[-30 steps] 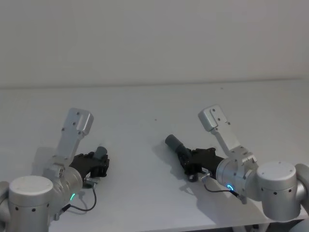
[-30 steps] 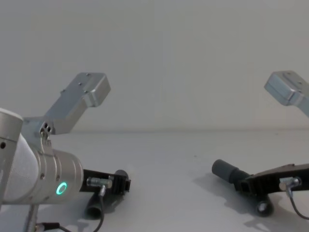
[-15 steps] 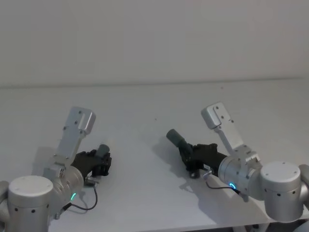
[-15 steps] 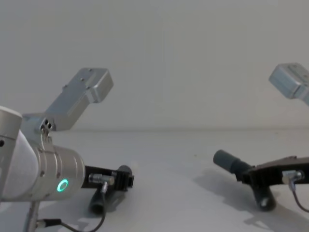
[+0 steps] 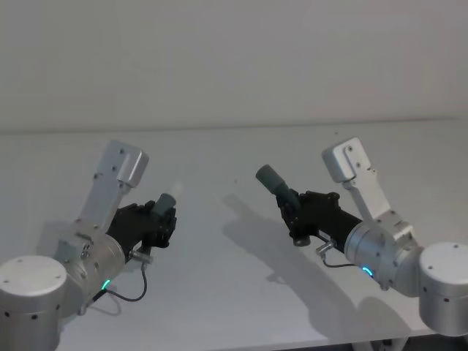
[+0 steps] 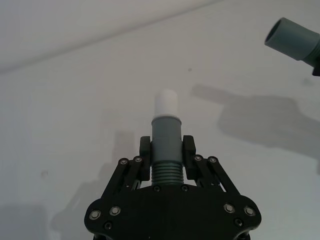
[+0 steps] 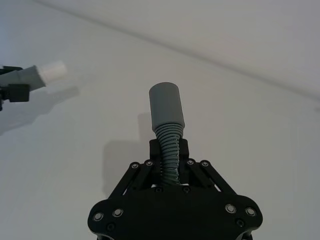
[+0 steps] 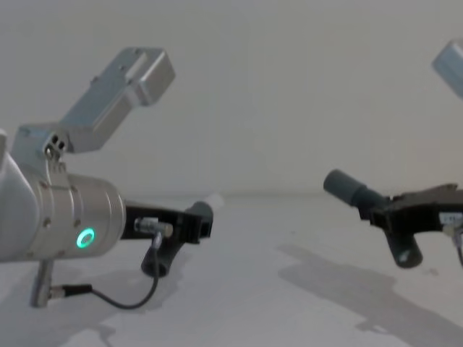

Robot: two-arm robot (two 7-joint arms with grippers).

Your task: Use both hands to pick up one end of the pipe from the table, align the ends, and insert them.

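My left end effector (image 6: 166, 150) is closed narrow on the first pipe piece (image 6: 166, 132). Its two fingers (image 6: 145, 146) press the piece from both sides, just where the ribbed section (image 6: 165, 172) begins. The white tip (image 6: 166, 102) stands free in front of the fingers and points away from the end effector. In the head view this piece is on the left, held above the tabletop (image 5: 219, 292) and well apart from the second pipe piece (image 5: 274, 179). My right end effector (image 7: 169, 150) is closed on that second piece around its ribbed neck (image 7: 169, 137), and the smooth grey socket mouth (image 7: 165, 105) stands free beyond the fingers. In the chest view the second piece rises toward the left with the socket end up, and its lower end (image 8: 406, 253) hangs under the right end effector. The first piece's lower end (image 8: 153, 262) likewise hangs under the left one. Both pieces seem to be clear of the tabletop, because their shadows lie apart from them, though I cannot judge the gap well. The tip and the socket mouth are not touching, with bare tabletop between them.
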